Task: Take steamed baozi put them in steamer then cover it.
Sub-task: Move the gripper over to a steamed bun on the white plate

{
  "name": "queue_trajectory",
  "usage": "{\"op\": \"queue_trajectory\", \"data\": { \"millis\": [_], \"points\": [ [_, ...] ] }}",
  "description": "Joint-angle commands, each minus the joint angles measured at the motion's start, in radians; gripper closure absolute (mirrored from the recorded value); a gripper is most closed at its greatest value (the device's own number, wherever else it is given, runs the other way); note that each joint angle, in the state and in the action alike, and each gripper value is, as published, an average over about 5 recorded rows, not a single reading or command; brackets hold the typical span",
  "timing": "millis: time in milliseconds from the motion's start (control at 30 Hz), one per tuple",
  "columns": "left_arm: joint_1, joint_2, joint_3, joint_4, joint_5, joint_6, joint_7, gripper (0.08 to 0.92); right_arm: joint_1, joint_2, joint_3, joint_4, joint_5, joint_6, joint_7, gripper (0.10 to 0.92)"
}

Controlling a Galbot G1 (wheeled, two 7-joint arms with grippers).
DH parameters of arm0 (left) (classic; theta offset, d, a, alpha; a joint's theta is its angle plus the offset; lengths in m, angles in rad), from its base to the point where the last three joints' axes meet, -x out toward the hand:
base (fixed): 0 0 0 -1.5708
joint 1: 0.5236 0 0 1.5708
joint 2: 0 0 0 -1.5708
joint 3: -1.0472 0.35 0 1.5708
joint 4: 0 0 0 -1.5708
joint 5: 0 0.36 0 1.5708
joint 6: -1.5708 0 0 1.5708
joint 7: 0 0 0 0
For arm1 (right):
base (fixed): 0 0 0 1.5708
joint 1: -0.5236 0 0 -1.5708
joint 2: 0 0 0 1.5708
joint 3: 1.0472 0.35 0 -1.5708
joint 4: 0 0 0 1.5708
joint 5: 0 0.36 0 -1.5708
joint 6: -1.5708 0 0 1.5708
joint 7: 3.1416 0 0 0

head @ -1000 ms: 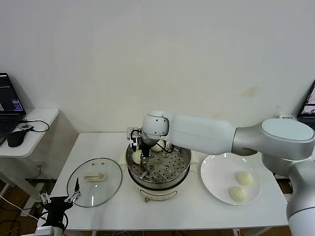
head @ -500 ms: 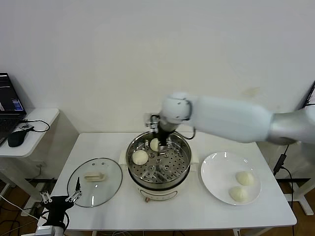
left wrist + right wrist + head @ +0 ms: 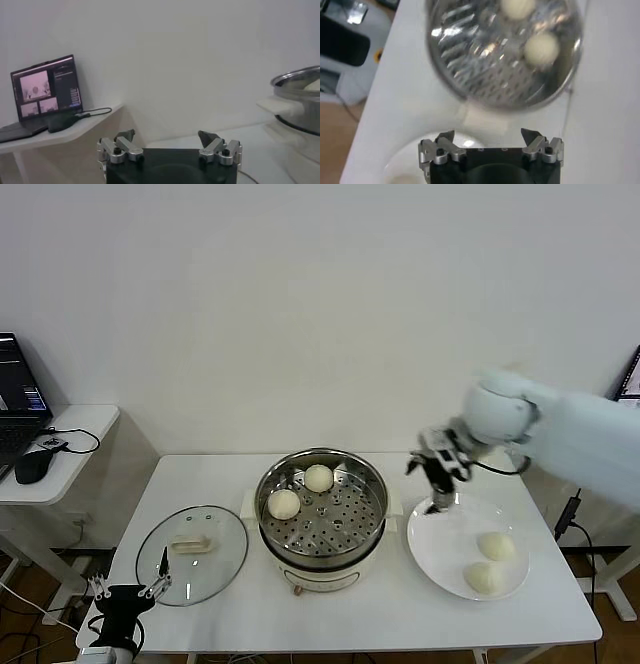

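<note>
Above the far rim of the flat white plate [image 3: 445,569], the right gripper [image 3: 437,476] is seen with its fingers spread and nothing held. Two smooth round cream-white baozi [image 3: 284,504] are already set on the perforated tray of the shiny stainless-steel steamer [image 3: 322,549], off to the gripper's left; two more [image 3: 497,546] lie on the plate just below it and nearer, not yet taken. The round clear glass cover [image 3: 192,554] is laid flat on the table left of the steamer, its cream-white bar handle [image 3: 189,542] pointing roughly side to side. The left gripper [image 3: 128,594] is parked low beside the cover, fingers parted and empty.
</note>
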Motion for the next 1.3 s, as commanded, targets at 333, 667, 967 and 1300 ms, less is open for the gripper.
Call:
{"op": "queue_trajectory", "data": {
  "millis": [333,667,967,1300],
  "points": [
    [0.022,-0.013,0.000,-0.003,0.017,0.000,0.000,0.177,-0.603,-0.239,0.349,0.020,-0.297,0.103,-0.023,0.202],
    [0.025,-0.021,-0.001,0.004,0.024,0.000,0.002,0.177,-0.704,-0.172,0.429,-0.049,-0.335,0.103,0.002,0.203],
    [0.019,-0.022,-0.008,0.011,0.024,0.001,0.003,0.177,-0.715,-0.103,0.439,-0.121,-0.359,0.099,0.022,0.203],
    [0.013,-0.022,-0.013,0.023,0.022,0.001,0.002,0.177,-0.696,-0.068,0.424,-0.158,-0.354,0.083,0.025,0.235]
  ]
}}
